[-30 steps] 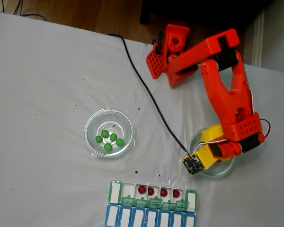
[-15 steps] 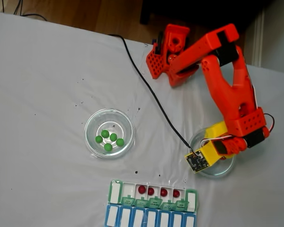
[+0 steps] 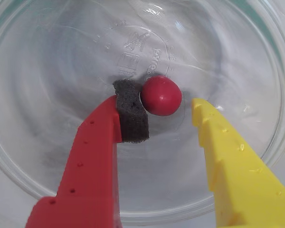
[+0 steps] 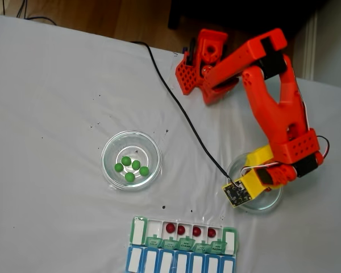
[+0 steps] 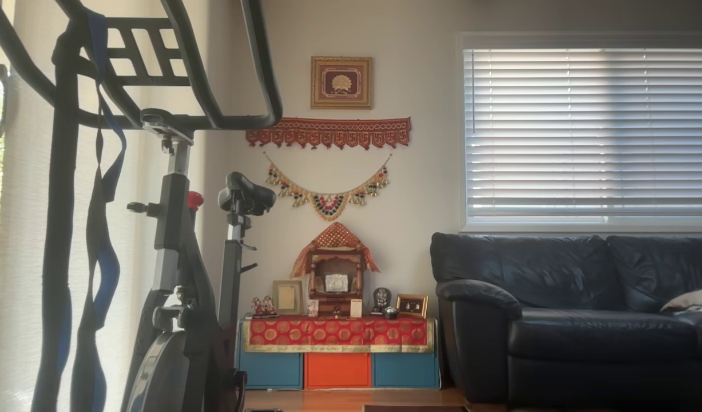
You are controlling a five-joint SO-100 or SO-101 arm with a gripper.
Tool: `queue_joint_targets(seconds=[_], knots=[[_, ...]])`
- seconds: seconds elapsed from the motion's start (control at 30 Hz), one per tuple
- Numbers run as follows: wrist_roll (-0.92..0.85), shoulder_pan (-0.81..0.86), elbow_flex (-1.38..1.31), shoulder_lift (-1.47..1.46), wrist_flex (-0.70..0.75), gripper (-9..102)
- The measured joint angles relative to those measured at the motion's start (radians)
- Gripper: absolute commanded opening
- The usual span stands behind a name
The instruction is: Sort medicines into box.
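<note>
In the wrist view my gripper (image 3: 164, 107) sits down inside a clear glass dish (image 3: 33, 156), fingers parted and gripping nothing. One dark red ball (image 3: 161, 95) lies on the dish floor at the centre of the frame, touching the grey foam pad (image 3: 131, 114) on my red finger (image 3: 92, 161); a gap separates it from my yellow finger (image 3: 232, 161).

In the fixed view that dish (image 4: 273, 200) is at lower right, under my wrist. Another dish (image 4: 111, 147), left of centre, holds five green balls (image 4: 132, 168). The box (image 4: 184, 234) lies at the bottom edge, with four red balls (image 4: 190, 230) in its green row, beside a blue row (image 4: 179, 263).
</note>
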Motion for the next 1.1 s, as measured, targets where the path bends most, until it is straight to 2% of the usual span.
queue_joint_targets(seconds=[0.57,0.9,1.1], knots=[[0.0,-0.002,0.025,-0.017,-0.054,13],[0.0,-0.002,0.037,-0.017,-0.066,2],[-0.002,-0.002,0.037,-0.017,-0.066,1]])
